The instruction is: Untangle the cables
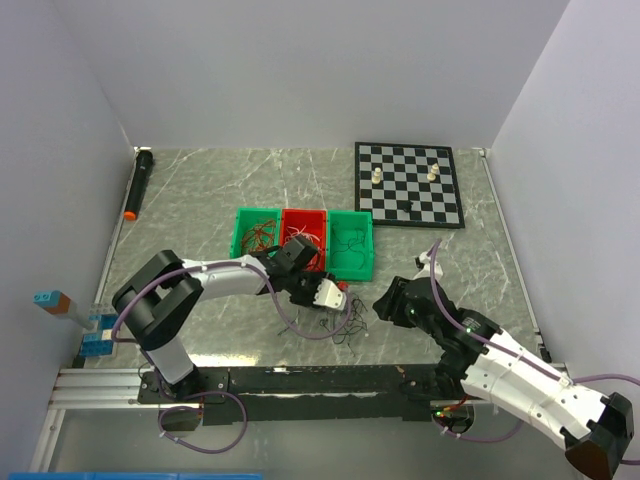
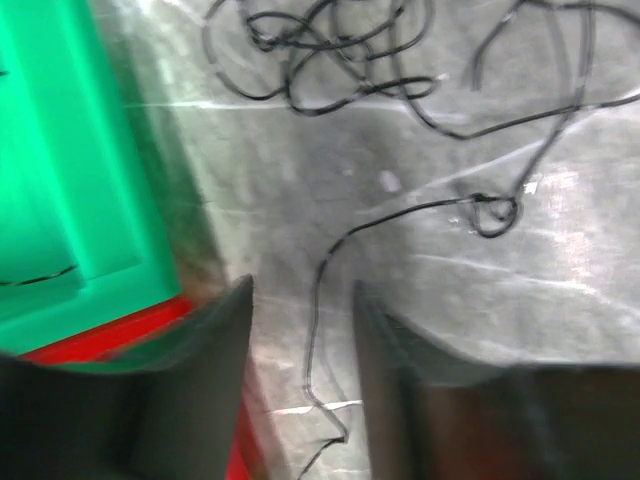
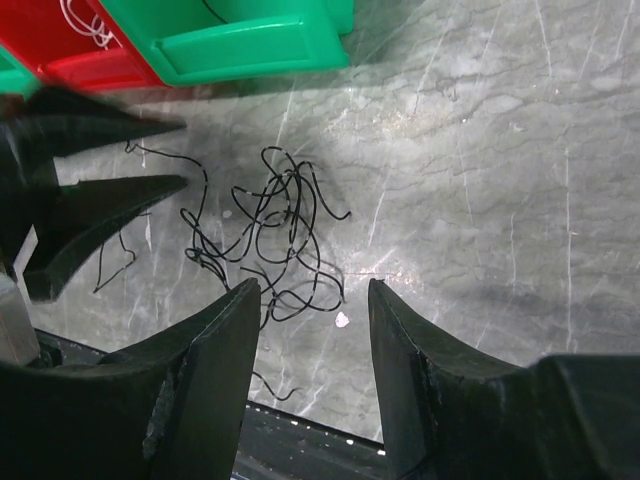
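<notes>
Cables (image 3: 275, 235) lie in a black tangle on the table (image 3: 500, 150) just ahead of the right gripper (image 3: 310, 290), whose fingers stand wide and empty, the lowest loops reaching their gap. The left gripper (image 2: 300, 290), likewise parted and empty, straddles one loose strand (image 2: 314, 310) running lengthwise toward the knot farther ahead; the right arm looks nearer.

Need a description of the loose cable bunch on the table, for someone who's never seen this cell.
Mid-table stands a row of three bins: green, red, green. On the grey marbled tabletop, just on the near side of the right green bin, lies a sprawl of thin black cables. It is the only bunch outside a bin; the rest sit inside them.
</notes>
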Tool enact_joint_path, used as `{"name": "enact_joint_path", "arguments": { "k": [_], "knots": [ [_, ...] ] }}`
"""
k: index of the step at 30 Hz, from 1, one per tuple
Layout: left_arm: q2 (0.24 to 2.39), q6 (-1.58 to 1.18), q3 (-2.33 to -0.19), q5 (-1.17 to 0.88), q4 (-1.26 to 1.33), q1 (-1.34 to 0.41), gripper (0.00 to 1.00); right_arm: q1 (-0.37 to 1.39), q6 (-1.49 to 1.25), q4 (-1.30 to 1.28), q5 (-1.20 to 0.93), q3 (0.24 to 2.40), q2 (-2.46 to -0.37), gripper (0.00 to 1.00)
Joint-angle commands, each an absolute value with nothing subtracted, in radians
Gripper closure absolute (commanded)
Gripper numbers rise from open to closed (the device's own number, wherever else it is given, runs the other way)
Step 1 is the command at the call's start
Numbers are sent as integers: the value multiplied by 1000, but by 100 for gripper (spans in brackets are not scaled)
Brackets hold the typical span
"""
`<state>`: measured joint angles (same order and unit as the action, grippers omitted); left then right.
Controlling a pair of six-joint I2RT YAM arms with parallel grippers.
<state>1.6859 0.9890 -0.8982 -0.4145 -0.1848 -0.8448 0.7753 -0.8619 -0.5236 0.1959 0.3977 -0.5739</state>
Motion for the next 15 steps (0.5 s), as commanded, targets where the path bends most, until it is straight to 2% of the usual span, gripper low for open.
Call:
{"name": "enact_joint_path", "arguments": {
  "k": [1, 4, 15],
  "knots": [
    [1707, 1034, -910, -440, -296, -845, 75, 761, -847, -496, 190, 384, -554, 45],
    [1669, 1020, -911, -457, -320, -845, 99, 759, -845, -489, 184, 380, -558, 45],
    [1533, 884, -1025, -482, -433, -848, 99, 756, -830, -494, 181, 403, -572, 48]
  ]
}}
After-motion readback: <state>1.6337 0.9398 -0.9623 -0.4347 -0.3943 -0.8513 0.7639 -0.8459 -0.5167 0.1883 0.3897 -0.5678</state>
